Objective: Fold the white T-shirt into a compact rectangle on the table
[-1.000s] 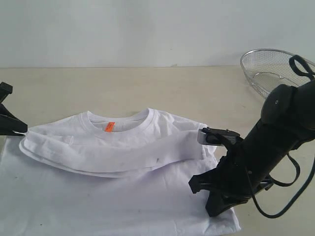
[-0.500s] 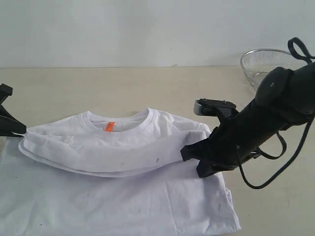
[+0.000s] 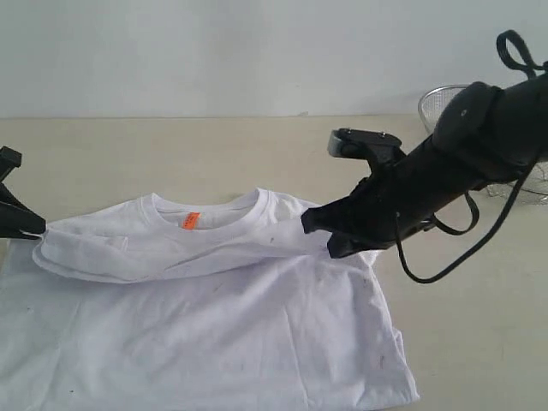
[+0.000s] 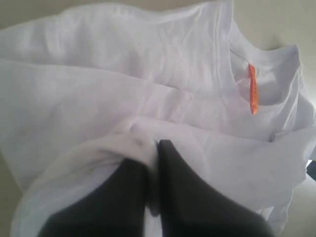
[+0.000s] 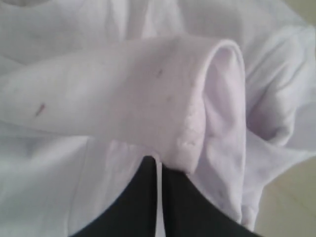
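The white T-shirt (image 3: 214, 325) lies spread on the table (image 3: 214, 154), collar and orange neck tag (image 3: 190, 221) toward the far side. A folded band of its cloth runs across it from the left gripper toward the right one. My left gripper (image 3: 36, 229), at the far left edge, is shut on the band's left end; the pinched fabric (image 4: 143, 143) bunches over its black fingers (image 4: 187, 192). My right gripper (image 3: 318, 231) is shut but empty, its fingers beside the band's right end. The red lettering is hidden.
A silver wire-mesh basket (image 3: 437, 107) stands at the far right of the table, mostly behind the right arm (image 3: 445, 175) and its looping black cable (image 3: 454, 257). Bare tabletop lies beyond the collar and right of the shirt.
The right arm has risen and swung toward the far side, pushing the right end of the shirt's fold back. The left gripper has stayed put.
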### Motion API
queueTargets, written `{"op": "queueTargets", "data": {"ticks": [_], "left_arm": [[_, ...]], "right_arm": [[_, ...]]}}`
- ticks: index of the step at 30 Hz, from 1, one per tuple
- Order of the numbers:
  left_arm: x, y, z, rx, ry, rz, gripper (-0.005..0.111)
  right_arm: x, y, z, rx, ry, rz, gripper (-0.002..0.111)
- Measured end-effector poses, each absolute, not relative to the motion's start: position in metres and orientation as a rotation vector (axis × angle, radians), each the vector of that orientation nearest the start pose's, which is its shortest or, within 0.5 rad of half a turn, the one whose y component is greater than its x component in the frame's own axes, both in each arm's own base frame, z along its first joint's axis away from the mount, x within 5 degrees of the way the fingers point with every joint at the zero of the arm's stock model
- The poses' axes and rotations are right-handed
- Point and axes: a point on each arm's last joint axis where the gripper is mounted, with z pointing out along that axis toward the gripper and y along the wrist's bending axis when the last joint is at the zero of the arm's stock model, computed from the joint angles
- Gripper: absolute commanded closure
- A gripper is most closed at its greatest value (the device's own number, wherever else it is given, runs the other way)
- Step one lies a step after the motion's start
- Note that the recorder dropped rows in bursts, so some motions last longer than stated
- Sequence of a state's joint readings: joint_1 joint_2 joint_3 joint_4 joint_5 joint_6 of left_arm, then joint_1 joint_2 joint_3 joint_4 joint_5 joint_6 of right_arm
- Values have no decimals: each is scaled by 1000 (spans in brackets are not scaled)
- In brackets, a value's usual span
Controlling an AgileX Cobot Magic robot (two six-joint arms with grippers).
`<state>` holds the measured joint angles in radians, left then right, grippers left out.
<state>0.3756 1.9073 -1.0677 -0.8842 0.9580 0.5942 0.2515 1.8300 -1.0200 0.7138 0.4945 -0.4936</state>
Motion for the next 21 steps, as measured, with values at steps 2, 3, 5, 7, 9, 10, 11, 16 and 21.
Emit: {"op": "queueTargets", "data": {"ticks": [2,3,5,7,9,10,11,16,21], "left_arm": [[332,69,151,-502,2739,-952,102],[332,69,151,-504,2736,-945,102],[333,70,151,-509,2732,-931,102],[334,71,150,-515,2725,-912,102],[335,72,151,-515,2719,-895,102],[336,73,151,-518,2713,-894,102],[337,73,152,-531,2698,-899,102],[342,71,156,-609,2624,-962,102],[346,72,157,-655,2577,-963,102]], "right_arm": [[339,116,165,-223,2661,545,108],[342,116,168,-218,2646,541,108],[347,116,173,-210,2613,532,108],[353,115,178,-198,2584,523,108],[360,111,182,-181,2567,521,108],[362,110,182,-172,2567,522,108],[364,108,182,-166,2565,522,108],[367,106,181,-159,2566,519,108],[376,108,193,-169,2530,528,108]]}}
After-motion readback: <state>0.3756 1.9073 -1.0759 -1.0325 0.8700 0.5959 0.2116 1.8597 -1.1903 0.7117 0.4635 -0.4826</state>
